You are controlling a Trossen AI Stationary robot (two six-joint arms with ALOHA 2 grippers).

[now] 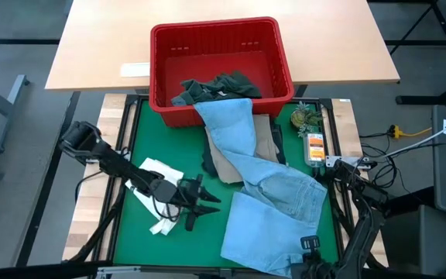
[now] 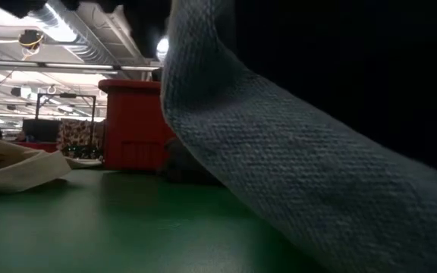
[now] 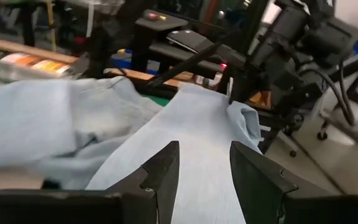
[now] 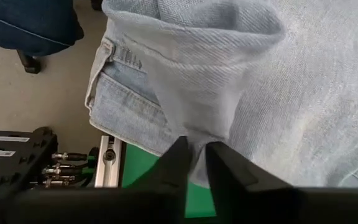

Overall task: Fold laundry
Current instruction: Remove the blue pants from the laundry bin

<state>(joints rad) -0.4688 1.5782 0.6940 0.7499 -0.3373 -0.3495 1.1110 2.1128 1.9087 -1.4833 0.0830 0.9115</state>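
Light blue jeans [image 1: 273,190] trail from the red basket [image 1: 219,66] over its near rim onto the green mat [image 1: 169,147]; they fill the low view's foreground [image 2: 294,167]. A dark green-grey piece [image 1: 223,85] lies inside the basket. A beige piece [image 1: 227,163] lies under the jeans. My right gripper [image 1: 310,246], at the near right, points down and is shut on the jeans. My left gripper [image 1: 207,208] stands open at the mat's left, pointing level at the jeans [image 3: 191,124] and short of them. My right gripper pinches a raised fold of the jeans [image 4: 194,146] between its two fingers, near the waistband end [image 4: 120,59]. The fingers come from above and point down. The denim tents up to them, and the rest lies on the mat and over its near edge.
A white tote bag [image 1: 157,174] lies on the mat under my left arm, and shows at the left in the low view [image 2: 14,163]. A bottle [image 1: 314,147] and a small plant [image 1: 307,118] sit at the mat's right edge. A wooden table [image 1: 99,46] stands behind the basket.
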